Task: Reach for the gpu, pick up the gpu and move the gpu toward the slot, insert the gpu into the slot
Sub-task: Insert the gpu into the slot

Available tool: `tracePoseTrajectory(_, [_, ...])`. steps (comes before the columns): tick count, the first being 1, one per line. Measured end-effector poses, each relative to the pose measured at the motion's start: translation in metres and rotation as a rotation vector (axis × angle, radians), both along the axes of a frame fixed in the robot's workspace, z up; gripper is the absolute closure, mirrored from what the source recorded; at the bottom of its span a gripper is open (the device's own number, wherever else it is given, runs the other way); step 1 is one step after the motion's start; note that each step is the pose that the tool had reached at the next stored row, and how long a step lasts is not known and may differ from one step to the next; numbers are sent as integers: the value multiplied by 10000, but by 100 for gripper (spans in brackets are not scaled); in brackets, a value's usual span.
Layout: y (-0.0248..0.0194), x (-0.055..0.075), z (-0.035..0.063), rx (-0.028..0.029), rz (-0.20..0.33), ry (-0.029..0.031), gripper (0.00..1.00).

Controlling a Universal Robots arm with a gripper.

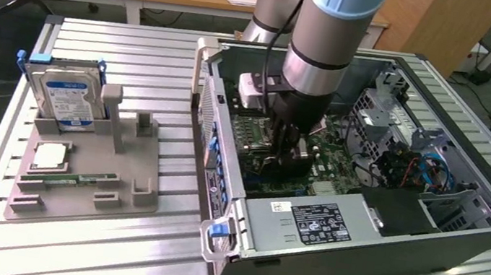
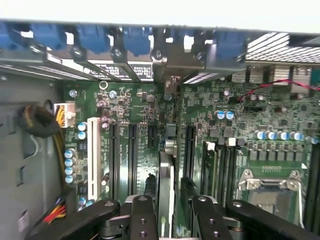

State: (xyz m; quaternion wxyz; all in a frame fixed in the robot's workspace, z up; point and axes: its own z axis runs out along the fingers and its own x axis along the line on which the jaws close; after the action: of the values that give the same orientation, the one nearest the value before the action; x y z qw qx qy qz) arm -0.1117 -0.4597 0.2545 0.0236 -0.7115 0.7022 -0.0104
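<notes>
Inside the open computer case (image 1: 236, 267), my gripper (image 1: 286, 160) hangs low over the green motherboard (image 1: 334, 167). In the wrist view the gpu (image 2: 167, 175) stands on edge between my fingers, a thin black-and-grey card running toward the rear brackets of the case. Its lower edge sits down in the slot among the black expansion slots (image 2: 132, 150), and the slot itself is hidden under the card. My gripper (image 2: 173, 207) is open. Its two black fingers (image 2: 143, 210) stand on either side of the card with a gap showing.
Blue bracket clips (image 2: 95, 37) line the rear wall of the case. A CPU socket (image 2: 270, 185) and a cable bundle (image 2: 42, 122) flank the slots. On the slatted table, a grey fixture (image 1: 126, 185) holds a blue-labelled hard drive (image 1: 65, 92) and a memory stick (image 1: 74, 177).
</notes>
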Motion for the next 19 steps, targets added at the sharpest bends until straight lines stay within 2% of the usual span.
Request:
tracePoseTrajectory(5, [0,0,139,0,0,-43,66])
tracePoseTrajectory(9, [0,0,146,2,0,-49,66])
tracePoseTrajectory(10, [0,0,147,1,0,-48,74])
tracePoseTrajectory(11, [0,0,147,1,-1,-48,74])
tracePoseTrajectory(14, [0,0,147,0,0,-47,86])
tracePoseTrajectory(16, [0,0,148,0,-1,-47,90])
tracePoseTrajectory(19, [0,0,148,0,-1,-47,90])
